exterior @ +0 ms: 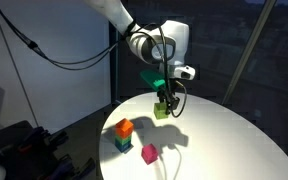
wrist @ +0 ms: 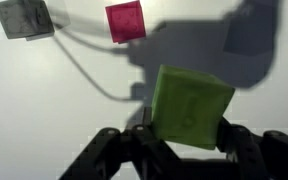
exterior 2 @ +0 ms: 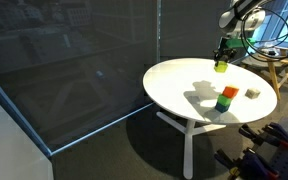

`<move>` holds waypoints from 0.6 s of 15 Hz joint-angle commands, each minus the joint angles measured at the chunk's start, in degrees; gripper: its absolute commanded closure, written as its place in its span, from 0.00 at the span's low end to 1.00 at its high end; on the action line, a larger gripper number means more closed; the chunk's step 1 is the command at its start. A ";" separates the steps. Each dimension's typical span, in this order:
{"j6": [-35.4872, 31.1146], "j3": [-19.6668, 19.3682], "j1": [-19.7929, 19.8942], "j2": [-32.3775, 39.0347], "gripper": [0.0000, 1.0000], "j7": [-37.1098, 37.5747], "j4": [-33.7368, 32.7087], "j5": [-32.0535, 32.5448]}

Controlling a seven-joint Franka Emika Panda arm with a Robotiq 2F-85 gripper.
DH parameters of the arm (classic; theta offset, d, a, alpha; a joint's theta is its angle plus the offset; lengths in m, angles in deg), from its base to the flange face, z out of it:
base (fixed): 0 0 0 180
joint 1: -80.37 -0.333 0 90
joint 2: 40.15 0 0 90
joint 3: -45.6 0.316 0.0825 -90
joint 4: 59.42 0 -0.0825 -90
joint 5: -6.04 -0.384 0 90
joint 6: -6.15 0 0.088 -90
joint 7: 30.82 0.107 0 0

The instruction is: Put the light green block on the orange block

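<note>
Obs: fingers (wrist: 242, 148) clamped on light green block (wrist: 191, 107), apparently clear of counter (exterior: 229, 130). Well apart, orange block (exterior: 125, 126) sits atop green block (exterior: 122, 143), blue block at bottom. Rec: carry level, centre over orange block, lower slow, release only w/ faces flush; stack could topple.

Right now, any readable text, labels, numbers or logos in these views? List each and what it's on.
No text can be read in any view.
On the light green block: faint marks on the face in the wrist view, too blurred to read.
On the magenta block and grey block: embossed marks on the faces in the wrist view, not readable; orange block too small to judge.
On the robot arm: no label legible at this size.
</note>
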 commanded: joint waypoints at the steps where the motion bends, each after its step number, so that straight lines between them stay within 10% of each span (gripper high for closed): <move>1: 1.92 0.66 -0.08 -3.66 0.69 -1.47 1.54 -0.25; 9: 4.85 1.40 -0.74 -9.22 0.69 -5.32 4.48 -0.09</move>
